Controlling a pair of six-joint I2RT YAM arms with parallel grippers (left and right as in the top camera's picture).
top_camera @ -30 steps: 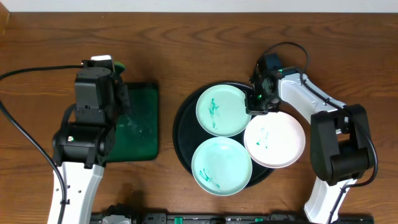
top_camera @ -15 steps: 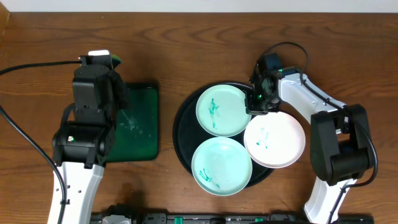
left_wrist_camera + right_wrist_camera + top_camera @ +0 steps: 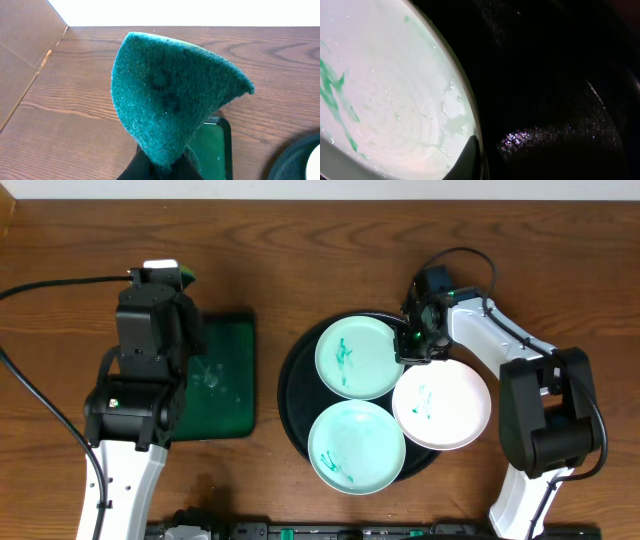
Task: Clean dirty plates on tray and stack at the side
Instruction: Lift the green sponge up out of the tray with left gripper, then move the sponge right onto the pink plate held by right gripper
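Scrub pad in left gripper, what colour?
Dark green scouring pad, clearest in the left wrist view.

White shells and boxy black joint housings make up both arms. The left arm trails a thick black cable to the left edge. The right arm carries a thin looped wire, and a green light glows at the black right gripper.

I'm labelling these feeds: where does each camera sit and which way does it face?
Overhead: above the table, facing straight down; left arm and right arm show.
Left wrist: low, facing across the table past its held sponge; gripper barely shows.
Right wrist: close on a plate rim and the black tray; one finger shows.
Shared: black tray in all three.
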